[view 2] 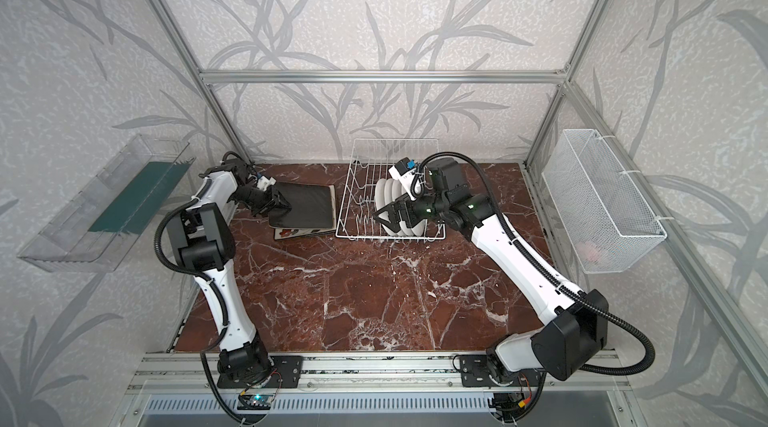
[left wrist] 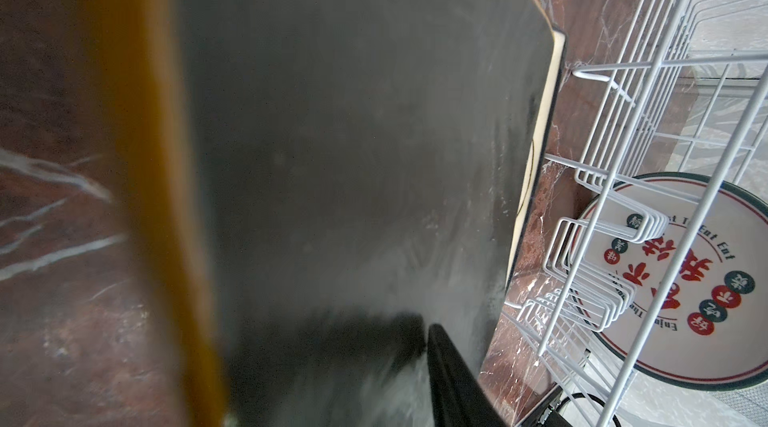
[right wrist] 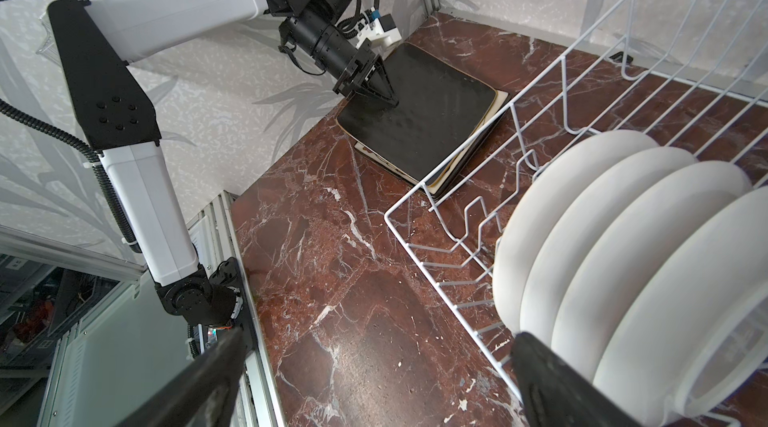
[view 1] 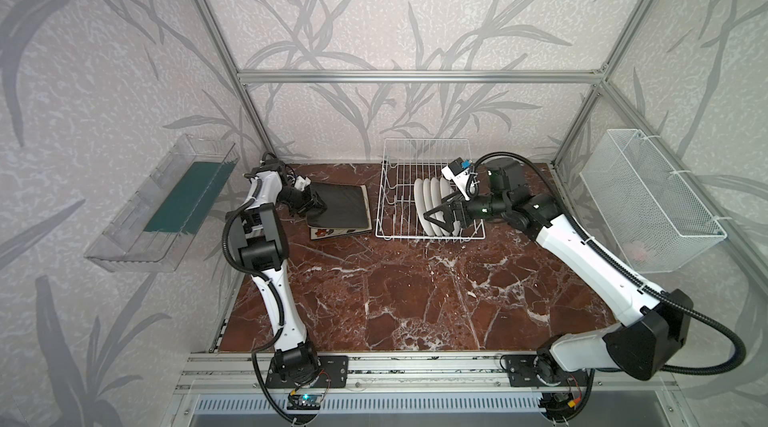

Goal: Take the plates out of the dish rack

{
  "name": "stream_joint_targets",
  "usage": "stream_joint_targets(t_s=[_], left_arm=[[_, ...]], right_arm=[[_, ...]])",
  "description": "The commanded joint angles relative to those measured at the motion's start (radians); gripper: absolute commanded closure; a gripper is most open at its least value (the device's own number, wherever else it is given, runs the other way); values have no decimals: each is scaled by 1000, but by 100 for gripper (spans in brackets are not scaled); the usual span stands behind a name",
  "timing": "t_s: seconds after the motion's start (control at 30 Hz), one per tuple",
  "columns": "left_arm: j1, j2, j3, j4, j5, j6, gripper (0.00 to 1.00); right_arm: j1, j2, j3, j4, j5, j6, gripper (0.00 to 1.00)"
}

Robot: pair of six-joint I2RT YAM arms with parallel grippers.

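Note:
Several round white plates (view 1: 428,196) (view 2: 386,192) (right wrist: 623,238) stand upright in the white wire dish rack (view 1: 428,140) (view 2: 395,139) (right wrist: 449,161). The left wrist view shows the printed face of one of them (left wrist: 685,279). Left of the rack, square black plates (view 1: 345,204) (view 2: 311,204) (right wrist: 436,121) (left wrist: 353,134) lie stacked on the table. My left gripper (view 1: 318,209) (view 2: 282,207) (right wrist: 390,101) sits at the top black plate's near-left edge; one finger (left wrist: 449,366) lies on it and the other is hidden. My right gripper (view 1: 436,209) (view 2: 388,209) (right wrist: 374,383) is wide open beside the white plates, holding nothing.
A cream flowered plate (view 1: 328,233) pokes out under the black stack. A clear plastic tray (view 1: 137,213) hangs on the left wall and a white mesh basket (view 1: 648,196) on the right wall. The marble table (view 1: 415,300) stretches forward to the metal front rail.

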Motion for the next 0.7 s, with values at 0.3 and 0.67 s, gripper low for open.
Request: stream_joint_targets(t_s=[0.3, 0.67], left_arm=[[-12, -8, 49, -45, -24, -4, 51], [-12, -20, 49, -48, -101, -21, 43]], right_arm=[[13, 3, 0, -31, 8, -19, 1], [14, -2, -1, -36, 14, -23, 1]])
